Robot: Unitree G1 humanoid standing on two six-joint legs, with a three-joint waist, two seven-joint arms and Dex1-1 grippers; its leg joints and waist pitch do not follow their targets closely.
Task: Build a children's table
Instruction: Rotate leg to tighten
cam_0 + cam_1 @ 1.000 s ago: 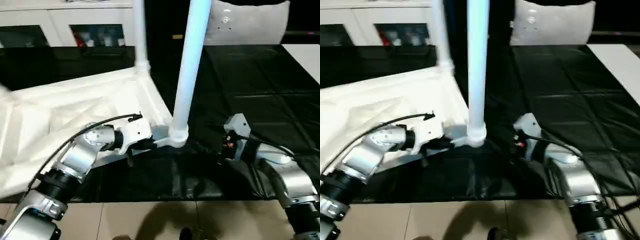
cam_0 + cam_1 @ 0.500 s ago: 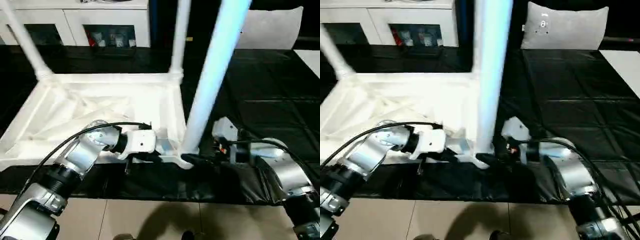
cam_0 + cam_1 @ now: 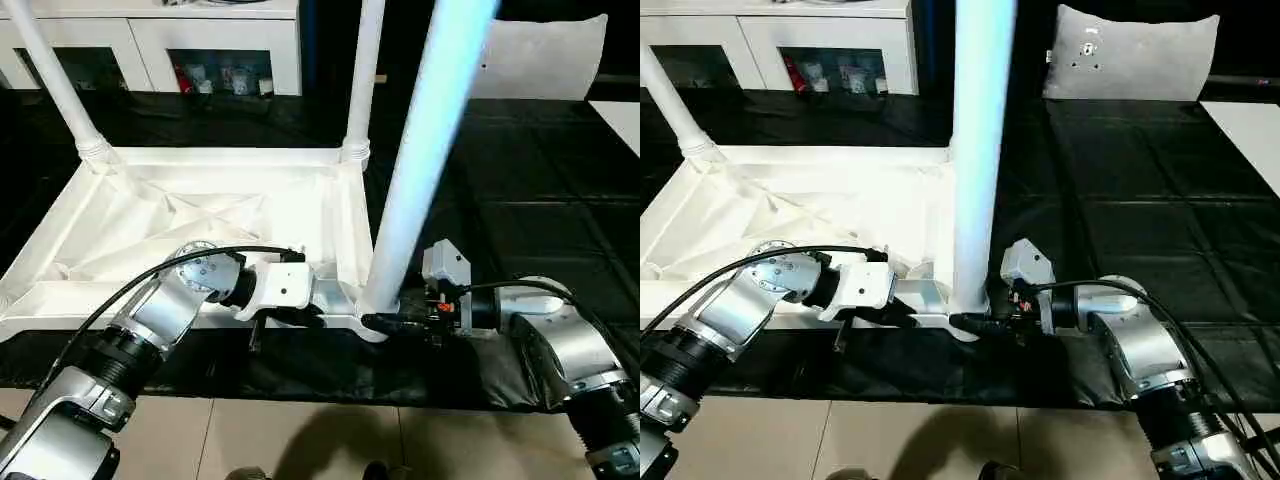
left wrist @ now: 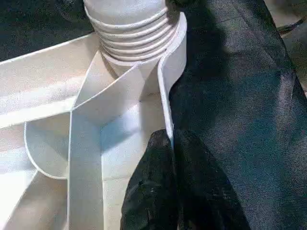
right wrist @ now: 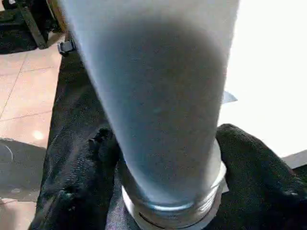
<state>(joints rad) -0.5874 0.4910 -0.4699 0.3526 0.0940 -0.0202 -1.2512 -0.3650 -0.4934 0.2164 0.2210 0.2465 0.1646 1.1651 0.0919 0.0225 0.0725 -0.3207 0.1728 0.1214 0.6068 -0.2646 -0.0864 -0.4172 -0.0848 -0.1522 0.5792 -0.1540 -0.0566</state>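
At the near edge a strip of tan floor (image 3: 300, 440) is seen below the table (image 3: 520, 180), which is covered in black sheeting. On that table the children's table (image 3: 200, 215) lies upside down, its ribbed underside facing up and its near rim along the near edge of the black cover.

The left gripper (image 3: 300, 318) is set at the near rim of the upturned top, just left of the near right corner. In the left wrist view its black fingers (image 4: 158, 191) are closed on the thin white rim, one on each side of it, so the jaws are gripping the children's table. The ridged base of the corner socket (image 4: 134, 33) is seen just beyond them.

The right gripper (image 3: 392, 322) reaches in from the right to the base of the near leg (image 3: 420, 160), which stands upright in the near right corner socket and rises out of the top of the picture. In the right wrist view a black finger (image 5: 81, 191) is seen on either side of the leg's ringed foot (image 5: 172, 201), so the jaws are closed around the leg at its base.

Farther back, two more legs stand in the far corners: one at the far right (image 3: 362, 75), upright, and one at the far left (image 3: 55, 85), leaning left. Beyond the table a white cabinet (image 3: 150, 40) with glass doors is seen at the far left, and a pale grey cushion (image 3: 545, 55) at the far right.
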